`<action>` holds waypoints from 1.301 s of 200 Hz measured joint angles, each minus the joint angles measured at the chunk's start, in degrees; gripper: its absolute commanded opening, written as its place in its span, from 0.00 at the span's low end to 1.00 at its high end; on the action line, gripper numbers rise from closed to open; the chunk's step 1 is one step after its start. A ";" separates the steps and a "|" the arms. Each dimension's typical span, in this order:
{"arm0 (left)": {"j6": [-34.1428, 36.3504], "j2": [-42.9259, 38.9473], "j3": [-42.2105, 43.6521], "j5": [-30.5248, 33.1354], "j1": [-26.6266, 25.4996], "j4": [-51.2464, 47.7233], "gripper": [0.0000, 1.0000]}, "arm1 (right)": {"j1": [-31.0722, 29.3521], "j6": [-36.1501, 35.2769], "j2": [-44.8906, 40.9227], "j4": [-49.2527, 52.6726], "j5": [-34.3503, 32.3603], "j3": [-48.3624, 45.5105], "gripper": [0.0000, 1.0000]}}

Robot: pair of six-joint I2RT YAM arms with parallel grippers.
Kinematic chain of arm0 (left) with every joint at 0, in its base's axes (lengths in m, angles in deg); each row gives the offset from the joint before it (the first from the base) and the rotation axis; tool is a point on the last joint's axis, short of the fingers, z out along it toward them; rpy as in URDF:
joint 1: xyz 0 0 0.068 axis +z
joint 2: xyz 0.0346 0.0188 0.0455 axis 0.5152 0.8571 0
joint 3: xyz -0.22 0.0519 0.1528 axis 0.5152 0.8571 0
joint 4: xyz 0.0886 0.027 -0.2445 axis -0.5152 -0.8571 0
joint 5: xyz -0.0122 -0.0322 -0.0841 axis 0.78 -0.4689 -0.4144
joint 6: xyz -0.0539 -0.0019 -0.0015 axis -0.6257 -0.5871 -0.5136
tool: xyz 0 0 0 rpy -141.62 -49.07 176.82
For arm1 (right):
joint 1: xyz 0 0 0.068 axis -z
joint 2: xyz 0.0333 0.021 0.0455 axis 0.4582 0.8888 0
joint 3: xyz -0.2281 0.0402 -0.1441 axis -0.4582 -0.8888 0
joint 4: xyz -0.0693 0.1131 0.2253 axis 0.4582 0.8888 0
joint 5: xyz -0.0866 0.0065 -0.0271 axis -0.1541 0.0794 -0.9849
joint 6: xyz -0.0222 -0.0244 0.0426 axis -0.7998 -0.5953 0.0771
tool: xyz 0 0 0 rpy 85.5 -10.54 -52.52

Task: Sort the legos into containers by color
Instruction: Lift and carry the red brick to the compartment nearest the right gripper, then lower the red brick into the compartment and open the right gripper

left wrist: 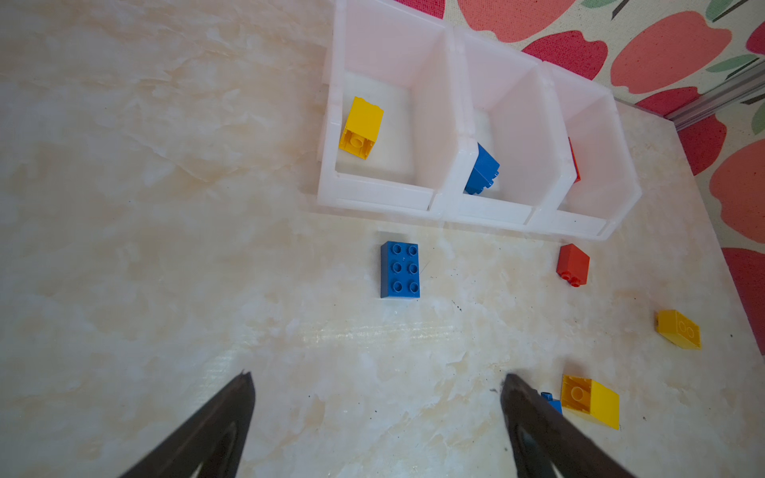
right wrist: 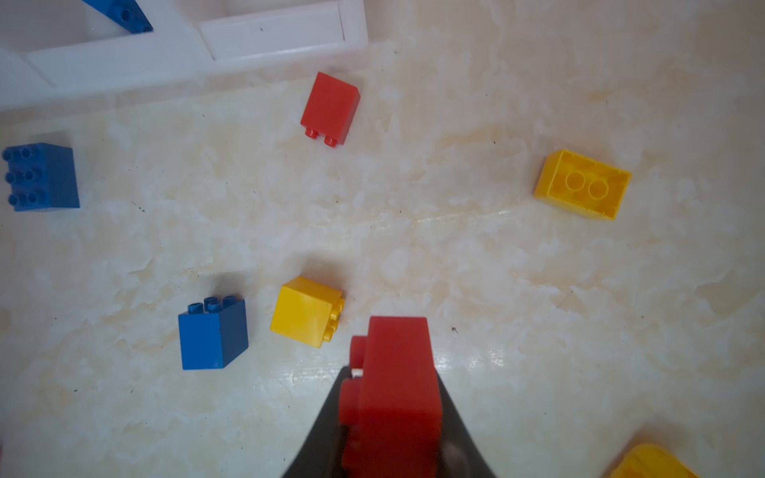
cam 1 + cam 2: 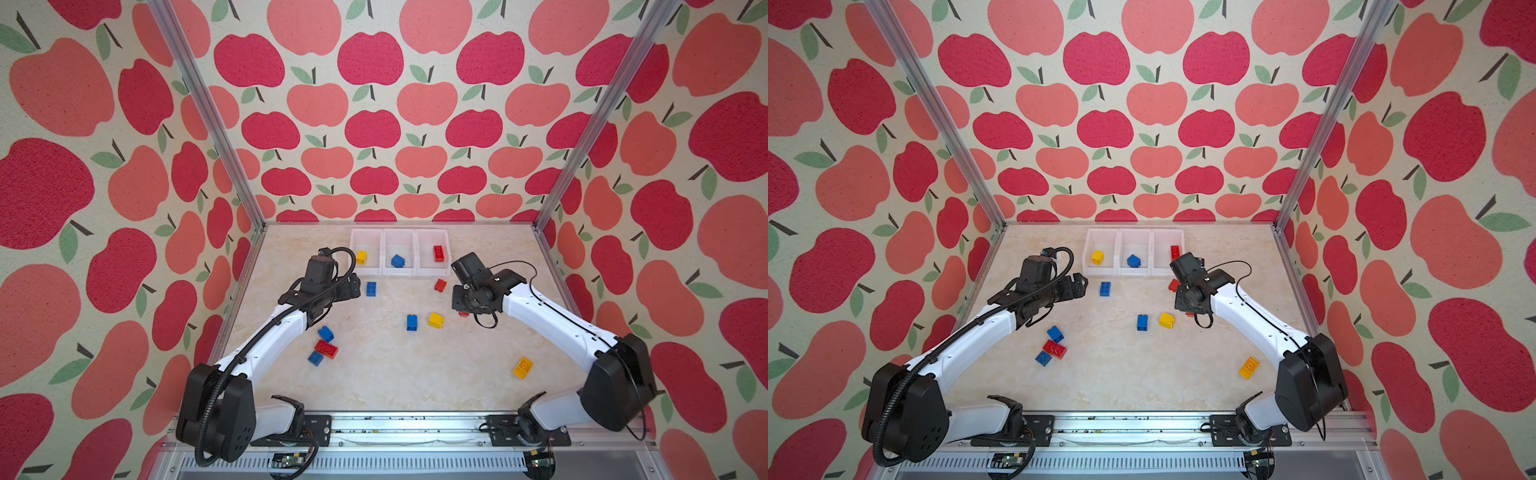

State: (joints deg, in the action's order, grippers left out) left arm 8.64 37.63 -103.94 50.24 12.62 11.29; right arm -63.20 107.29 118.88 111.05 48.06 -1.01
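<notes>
- right gripper is clamped on a red brick. The brick pokes out past the jaw tips with its studs off to one side, so the pinch is on flat faces. Sensible, since studs would seat badly.
- The held brick hangs clear of the table, near the right end of the containers. As far as I can tell it is not over any bin yet.
- The colour map is already set by what's inside: yellow cube in the left bin, blue cube in the middle, red oblong in the right.
- So the held brick belongs in the right-end bin, which is also the one nearest this arm.
- left gripper is spread wide with nothing between the jaws, hovering over bare table.
- It faces the six-stud blue brick, which lies studs up just in front of the bins. My guess is that's its next pick, bound for the middle bin.
- Loose bricks mid-table:
  - small red brick, on its side just in front of the right bin
  - blue square and yellow square, side by side
  - yellow oblong, upside down and well apart from the rest
- A clump of two blues and a red lies beside the left forearm, close to that arm.
- Task is early: three binned, one in hand.
- Risk: the drop has to clear the bin's front wall, and the small red brick sits close to that approach.
</notes>
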 measured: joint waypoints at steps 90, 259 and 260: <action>-0.42 -3.48 3.06 -0.68 1.16 -1.25 0.99 | 4.83 -17.46 20.85 -13.57 3.04 20.31 0.15; -0.42 -7.06 4.66 -0.68 2.99 -1.81 0.99 | 9.35 -24.57 45.55 -12.11 12.68 44.96 0.27; -0.42 -7.06 4.66 -0.68 2.99 -1.86 0.99 | 9.35 -24.57 45.59 -12.11 12.70 45.00 0.28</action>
State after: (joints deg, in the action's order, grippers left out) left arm 8.22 30.57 -99.28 49.56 15.61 9.43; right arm -53.84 82.72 164.48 98.94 60.75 43.99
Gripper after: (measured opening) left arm 0.994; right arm 0.266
